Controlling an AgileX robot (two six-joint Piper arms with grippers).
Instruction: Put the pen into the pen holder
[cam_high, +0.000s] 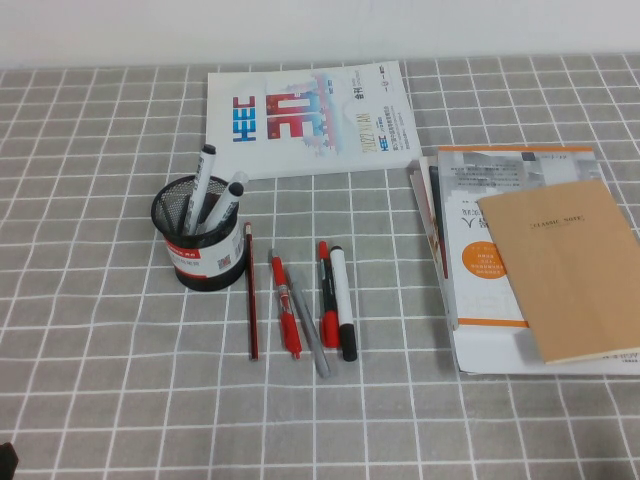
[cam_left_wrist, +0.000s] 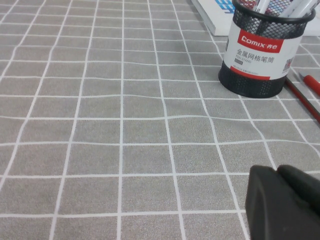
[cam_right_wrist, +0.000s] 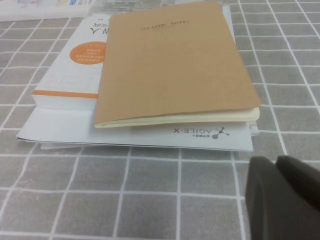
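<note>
The pen (cam_high: 342, 298), a white marker with a black cap end, lies on the grey checked cloth right of the pen holder, among other pens. The pen holder (cam_high: 200, 240) is a black mesh cup with a red-and-white label. It stands upright with two markers in it, and also shows in the left wrist view (cam_left_wrist: 260, 50). My left gripper (cam_left_wrist: 277, 172) is shut and empty, low over the cloth, well short of the holder. My right gripper (cam_right_wrist: 276, 162) is shut and empty, near the front edge of the book stack. The high view does not show it.
Beside the pen lie a red-capped marker (cam_high: 325, 295), a grey pen (cam_high: 308, 335), an all-red pen (cam_high: 286, 305) and a thin dark-red pencil (cam_high: 250, 290). A white booklet (cam_high: 305, 115) lies at the back. A brown notebook (cam_high: 565, 270) tops a book stack on the right.
</note>
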